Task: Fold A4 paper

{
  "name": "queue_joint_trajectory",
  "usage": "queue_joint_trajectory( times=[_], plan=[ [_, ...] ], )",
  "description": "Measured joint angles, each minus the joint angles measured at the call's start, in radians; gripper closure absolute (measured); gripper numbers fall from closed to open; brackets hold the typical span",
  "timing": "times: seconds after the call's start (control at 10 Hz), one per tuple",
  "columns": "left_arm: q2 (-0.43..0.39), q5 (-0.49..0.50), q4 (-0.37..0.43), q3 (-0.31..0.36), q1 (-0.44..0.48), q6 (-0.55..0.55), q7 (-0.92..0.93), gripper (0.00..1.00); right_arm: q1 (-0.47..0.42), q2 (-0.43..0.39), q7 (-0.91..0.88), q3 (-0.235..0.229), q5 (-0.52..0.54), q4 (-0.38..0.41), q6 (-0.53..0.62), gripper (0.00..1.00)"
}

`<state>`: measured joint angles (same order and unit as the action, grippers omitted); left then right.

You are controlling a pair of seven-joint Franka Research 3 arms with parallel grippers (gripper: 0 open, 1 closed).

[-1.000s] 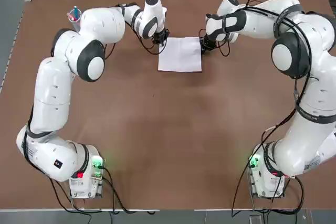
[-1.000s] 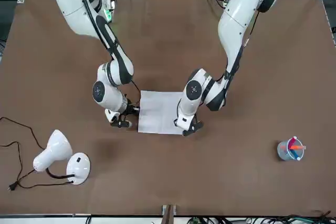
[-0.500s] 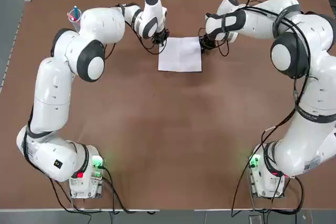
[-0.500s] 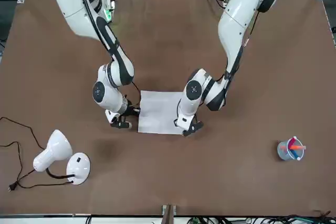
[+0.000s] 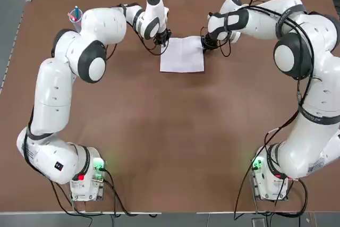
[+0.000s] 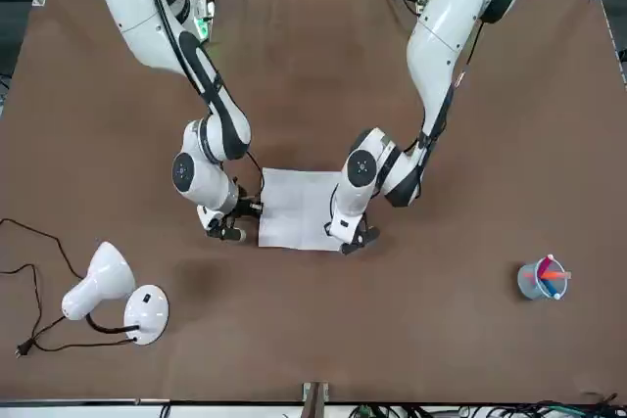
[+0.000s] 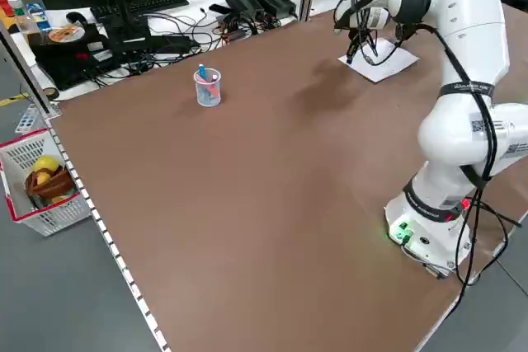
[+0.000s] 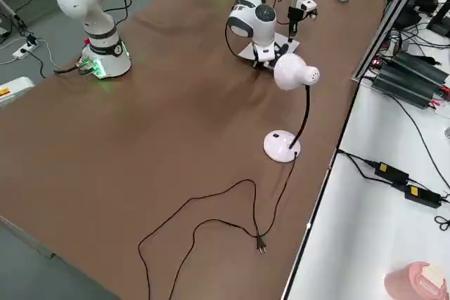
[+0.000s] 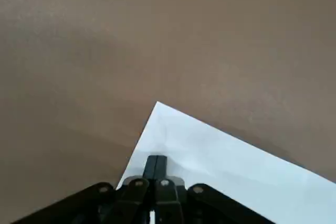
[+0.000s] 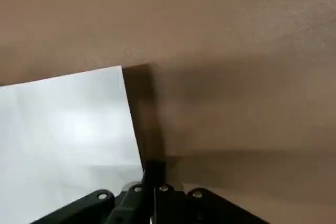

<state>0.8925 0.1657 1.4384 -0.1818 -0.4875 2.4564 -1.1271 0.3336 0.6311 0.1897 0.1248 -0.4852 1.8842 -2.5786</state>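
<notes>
The A4 paper (image 5: 182, 54) lies as a near-square white sheet on the brown table, far from the arm bases; it also shows as the A4 paper (image 6: 299, 208) in the front view. My left gripper (image 5: 164, 40) is at its far left corner, fingers pressed together on the sheet's edge (image 9: 156, 165). My right gripper (image 5: 207, 42) is at the far right corner, also shut on the edge (image 10: 155, 171). In the right wrist view the paper (image 10: 68, 129) casts a dark shadow along that edge, so it is slightly raised there.
A clear cup with pens (image 5: 75, 15) stands at the far left of the table. A white desk lamp (image 6: 108, 286) with its cord sits near the far right corner. The near half of the brown table (image 5: 170, 147) is bare.
The paper and both grippers are in the same place as before. The arms hold the same pose.
</notes>
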Motion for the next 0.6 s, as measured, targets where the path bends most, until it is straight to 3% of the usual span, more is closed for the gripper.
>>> queue_joint_trajectory(
  times=[0.6],
  plan=[
    [0.000, 0.000, 0.000, 0.000, 0.000, 0.000, 0.000, 0.99, 0.000, 0.000, 0.000, 0.008, -0.006, -0.034, 0.047, 0.98]
  ],
)
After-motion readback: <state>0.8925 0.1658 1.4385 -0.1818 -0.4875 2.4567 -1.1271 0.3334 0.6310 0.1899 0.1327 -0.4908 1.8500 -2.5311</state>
